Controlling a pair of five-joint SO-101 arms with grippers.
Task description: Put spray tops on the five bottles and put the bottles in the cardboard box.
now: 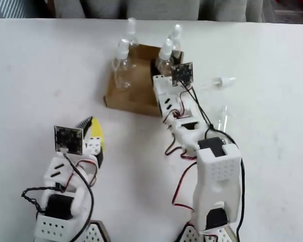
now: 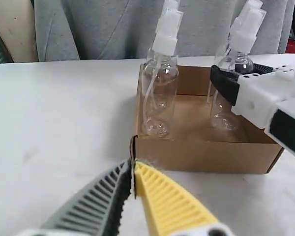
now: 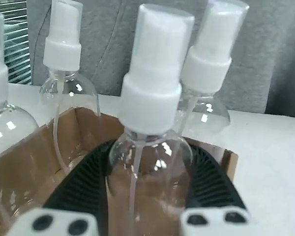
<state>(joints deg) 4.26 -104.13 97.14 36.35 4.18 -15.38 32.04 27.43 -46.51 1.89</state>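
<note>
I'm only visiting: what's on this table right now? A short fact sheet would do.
Box: cardboard box, open, mid-table
Capped bottles: four, at the box
Right gripper: closed around one capped bottle over the box
Left gripper: shut, empty, by the box's corner
Left to do: bare bottle and loose spray top on the table

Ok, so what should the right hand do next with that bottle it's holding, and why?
Probably open the right hand and let go. Its bottle already carries a spray top and seems to stand on the floor of the cardboard box.
</note>
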